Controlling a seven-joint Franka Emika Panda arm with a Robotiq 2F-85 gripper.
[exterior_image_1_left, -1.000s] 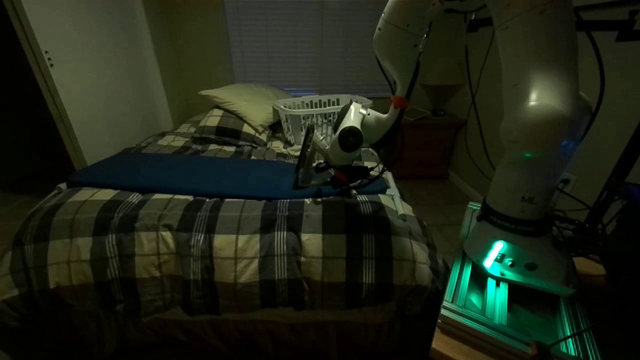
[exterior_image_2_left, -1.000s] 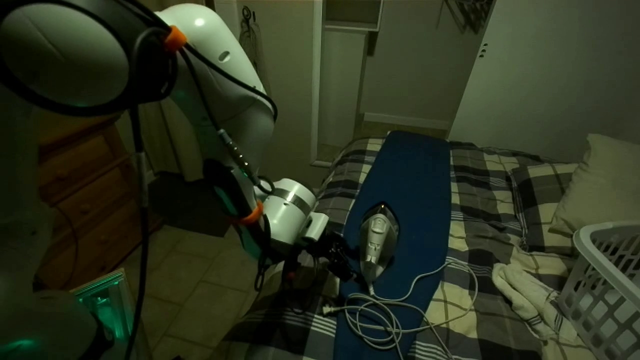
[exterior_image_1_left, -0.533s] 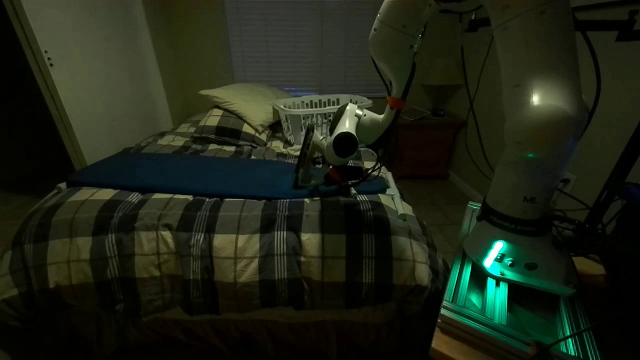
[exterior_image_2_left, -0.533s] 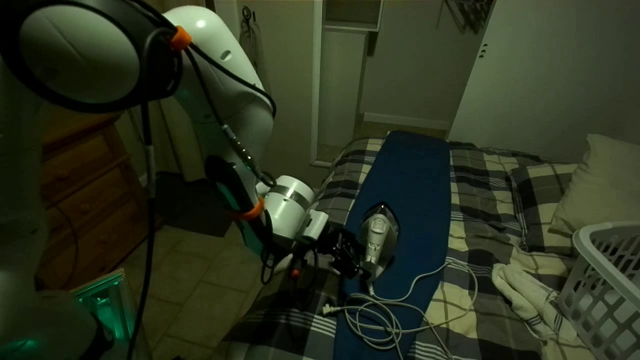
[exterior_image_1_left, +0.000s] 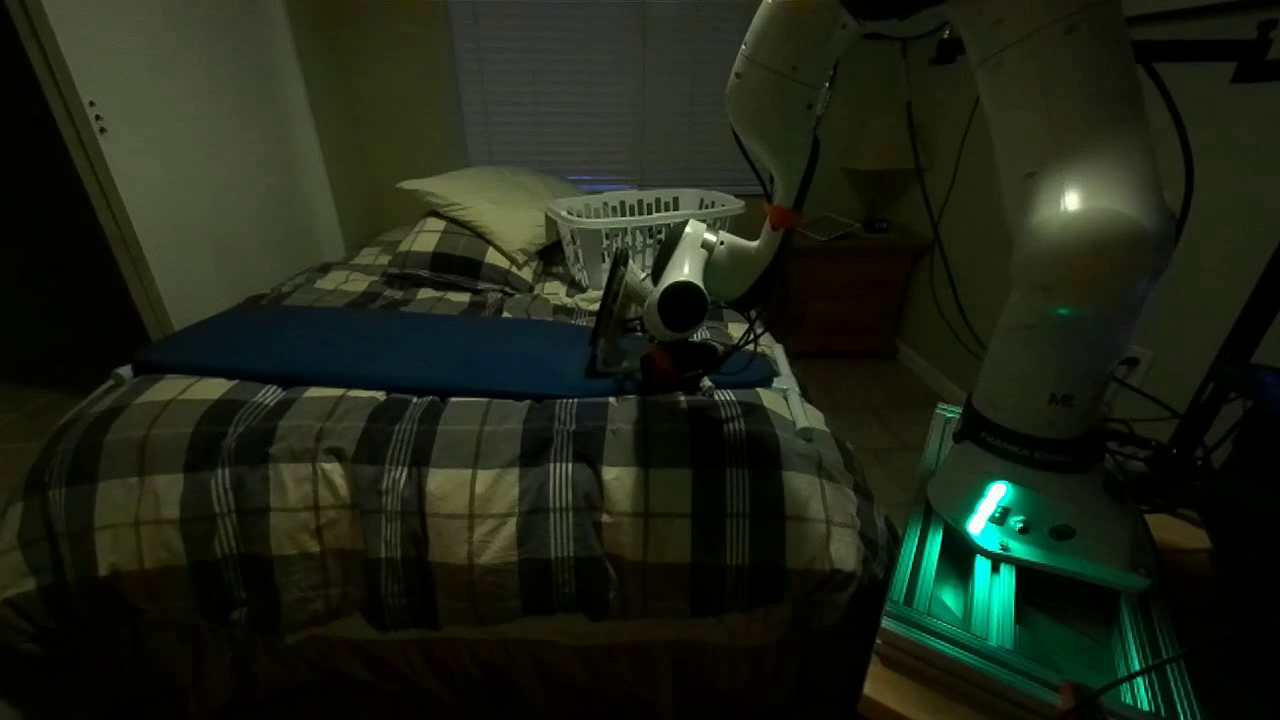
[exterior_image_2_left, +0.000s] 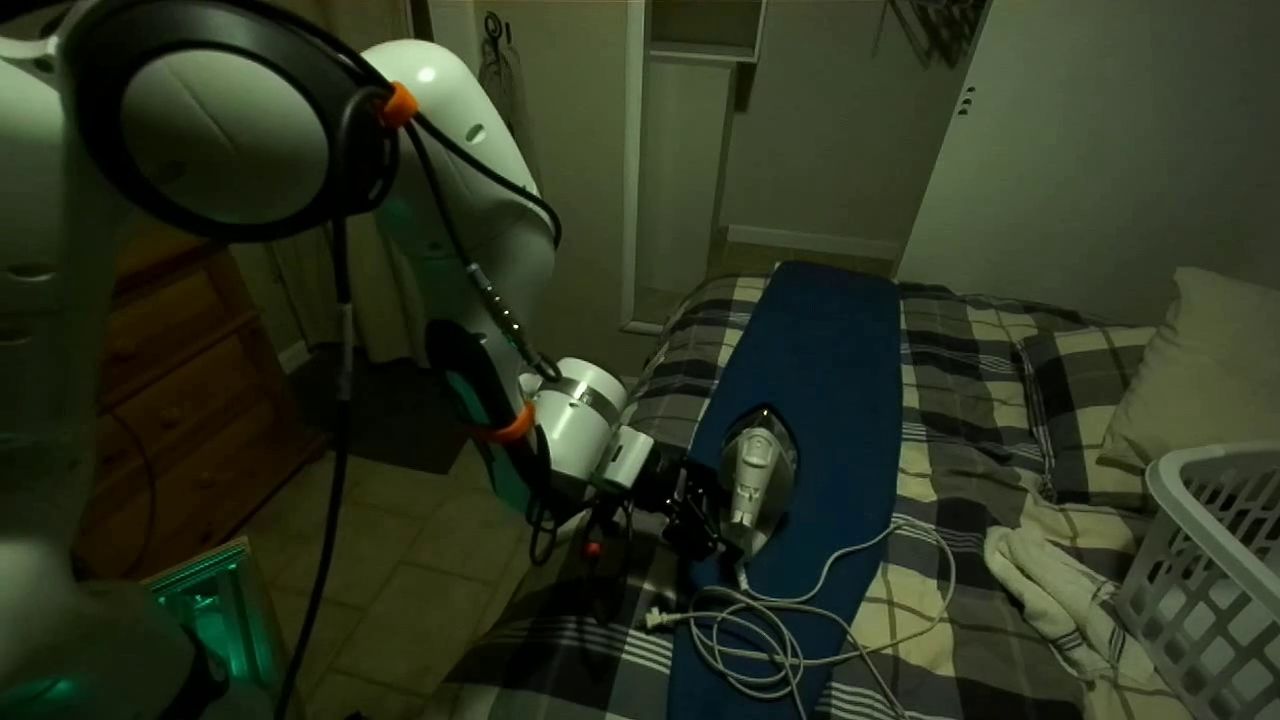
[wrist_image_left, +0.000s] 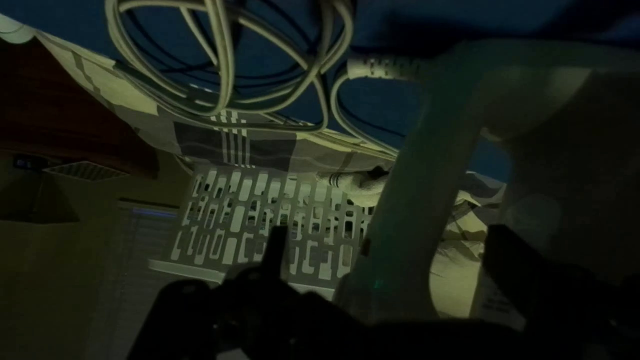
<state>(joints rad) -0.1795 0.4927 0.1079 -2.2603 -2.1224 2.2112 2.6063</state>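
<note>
An exterior view faced the window (exterior_image_1_left: 610, 90) at 12 o'clock across the bed (exterior_image_1_left: 480, 490), an exterior view looked down along the ironing board (exterior_image_2_left: 830, 360), both sharing the basket (exterior_image_2_left: 1185, 512), and the inverted wrist view looked closely past the iron (wrist_image_left: 410, 200).

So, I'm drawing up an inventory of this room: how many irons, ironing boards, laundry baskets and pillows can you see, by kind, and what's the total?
Iron: 1
Ironing board: 1
Laundry basket: 1
Cream pillow plus plaid pillow: 2
Total: 5
</note>
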